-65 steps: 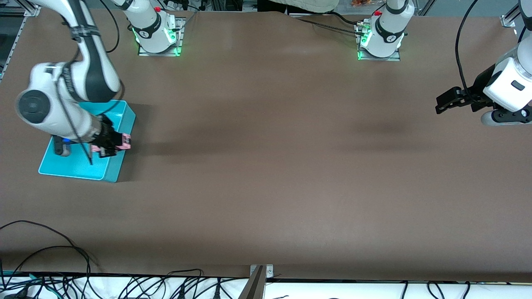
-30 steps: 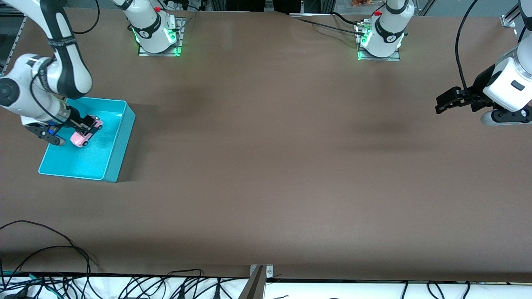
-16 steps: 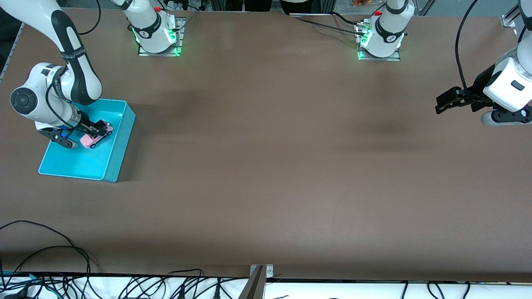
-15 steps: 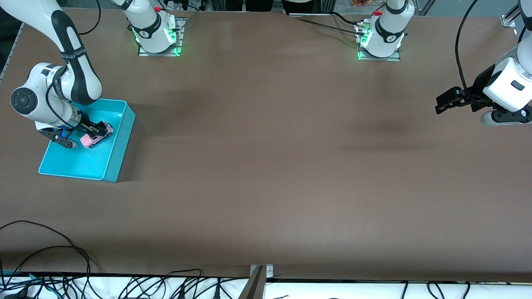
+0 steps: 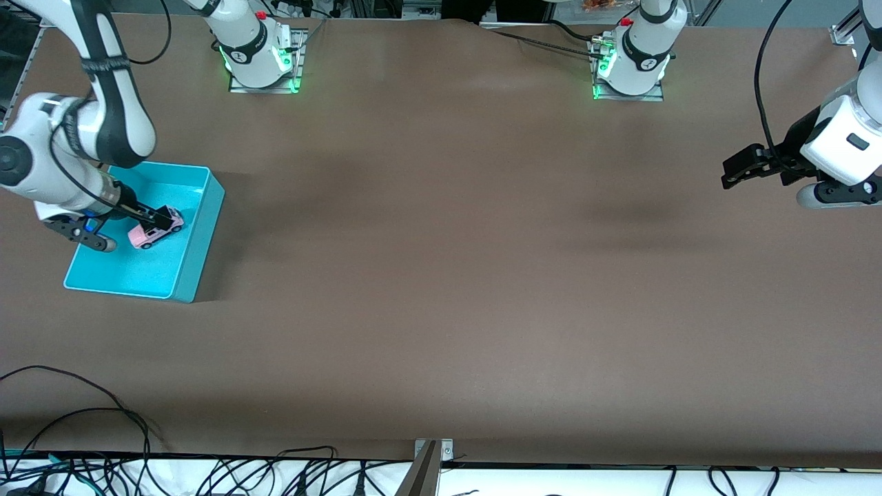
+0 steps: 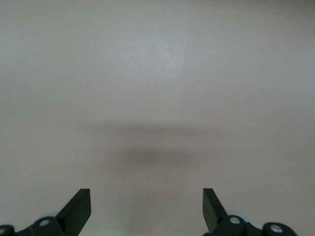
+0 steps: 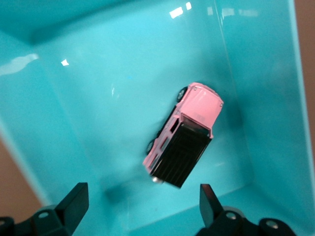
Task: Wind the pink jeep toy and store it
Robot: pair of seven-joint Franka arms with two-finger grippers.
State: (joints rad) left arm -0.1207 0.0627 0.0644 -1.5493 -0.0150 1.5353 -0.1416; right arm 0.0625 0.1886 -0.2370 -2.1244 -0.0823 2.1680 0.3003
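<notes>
Right wrist view: pink jeep toy (image 7: 184, 136) in turquoise bin (image 7: 256, 98)

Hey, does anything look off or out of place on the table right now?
Nothing stands out. The jeep sits on its wheels in the bin, with the open right gripper above it. The left gripper waits, open, over bare table.

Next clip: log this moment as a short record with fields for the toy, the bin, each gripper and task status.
toy: pink jeep toy lying on the bin floor, released
bin: turquoise bin at the right arm's end of the table
right gripper: open, over the bin just above the jeep
left gripper: open, waiting over bare table at the left arm's end
status: jeep stored in the bin
</notes>
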